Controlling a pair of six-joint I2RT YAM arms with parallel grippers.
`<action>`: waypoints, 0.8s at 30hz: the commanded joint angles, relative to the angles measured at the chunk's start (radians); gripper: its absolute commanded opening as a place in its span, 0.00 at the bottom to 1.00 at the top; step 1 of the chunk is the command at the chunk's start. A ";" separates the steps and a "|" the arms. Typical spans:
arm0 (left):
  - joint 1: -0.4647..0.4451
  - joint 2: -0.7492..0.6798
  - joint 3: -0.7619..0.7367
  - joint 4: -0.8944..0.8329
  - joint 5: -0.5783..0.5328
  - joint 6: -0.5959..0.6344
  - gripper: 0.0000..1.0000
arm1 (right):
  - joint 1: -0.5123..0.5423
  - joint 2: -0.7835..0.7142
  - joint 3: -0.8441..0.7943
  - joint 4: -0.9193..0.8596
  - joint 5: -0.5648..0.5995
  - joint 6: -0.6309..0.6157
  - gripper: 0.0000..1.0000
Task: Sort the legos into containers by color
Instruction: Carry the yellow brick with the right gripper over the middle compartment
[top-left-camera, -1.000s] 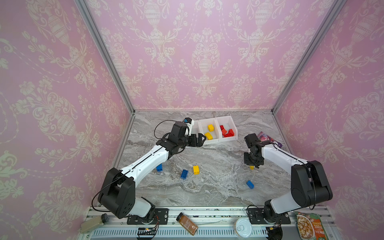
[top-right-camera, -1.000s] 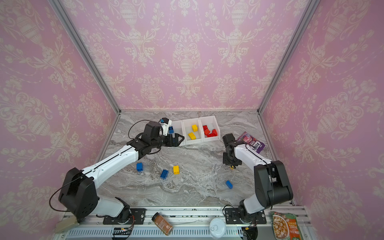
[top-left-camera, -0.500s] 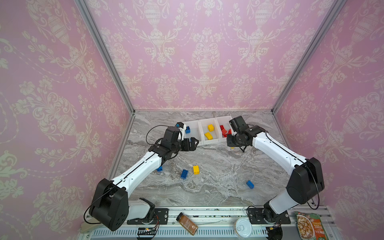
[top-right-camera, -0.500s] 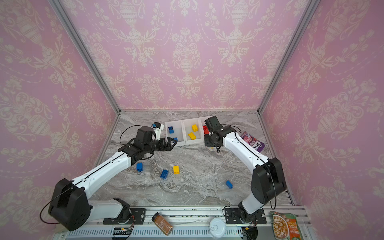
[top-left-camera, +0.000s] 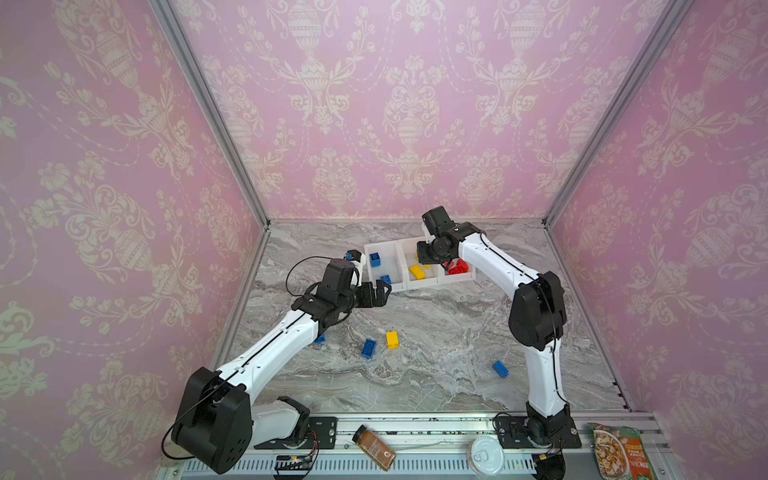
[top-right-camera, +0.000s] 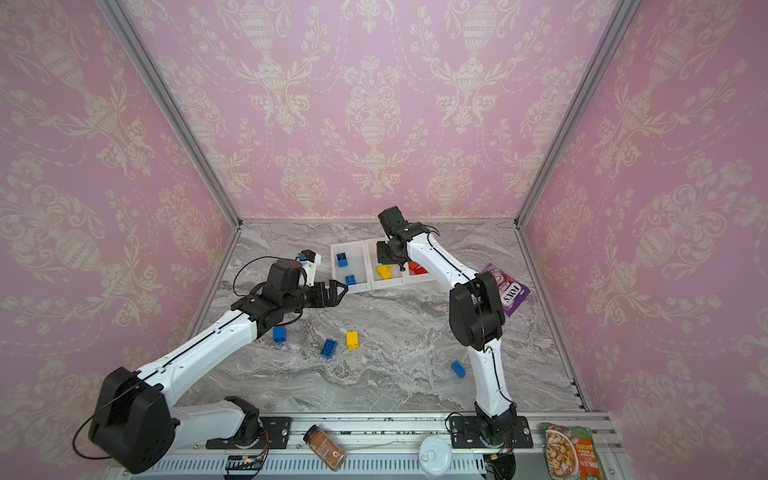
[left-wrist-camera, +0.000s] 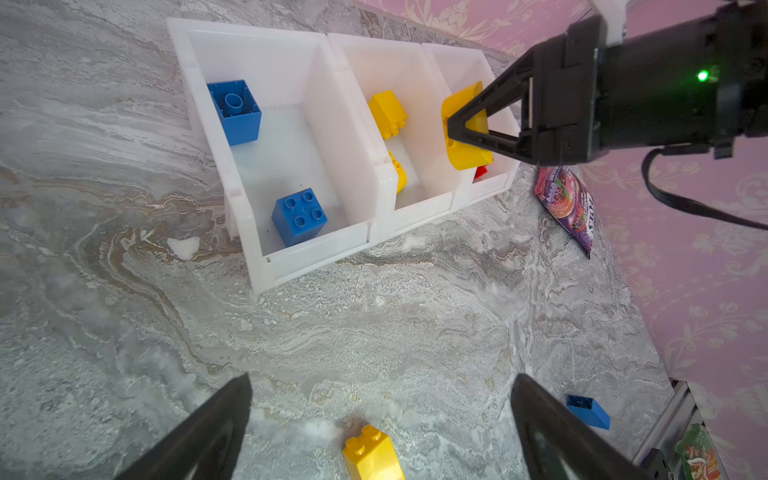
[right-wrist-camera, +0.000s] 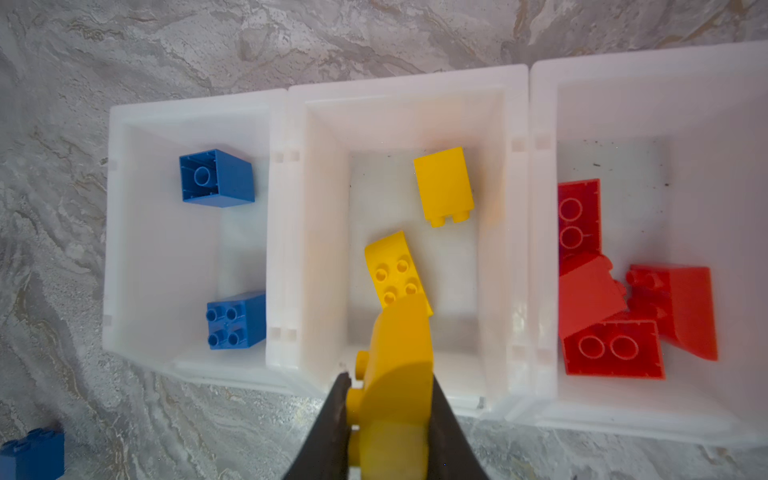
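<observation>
Right pincer (right-wrist-camera: 388, 378) shifted from grey marbled table (top-left-camera: 436, 324) to above middle white plastic bin (right-wrist-camera: 399, 83), clamped on curved yellow plastic brick (right-wrist-camera: 401, 332): colour-matched drop pending. Left pincer (top-left-camera: 379, 293) spread wide, empty, clear of bins.

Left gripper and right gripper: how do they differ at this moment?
The left gripper is open and empty; the right gripper is shut on a yellow lego. The left gripper hovers over bare table; the right gripper hangs over the middle container, where other yellow legos lie. Both have black tapered fingers.
</observation>
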 joint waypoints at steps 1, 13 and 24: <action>0.010 -0.028 -0.010 -0.030 -0.033 -0.010 0.99 | 0.006 0.064 0.103 -0.054 0.007 -0.031 0.20; 0.012 -0.049 -0.021 -0.046 -0.050 -0.008 0.99 | 0.007 0.180 0.224 -0.085 0.026 -0.022 0.32; 0.014 -0.042 -0.022 -0.039 -0.048 -0.012 0.99 | 0.007 0.141 0.183 -0.076 0.016 -0.023 0.44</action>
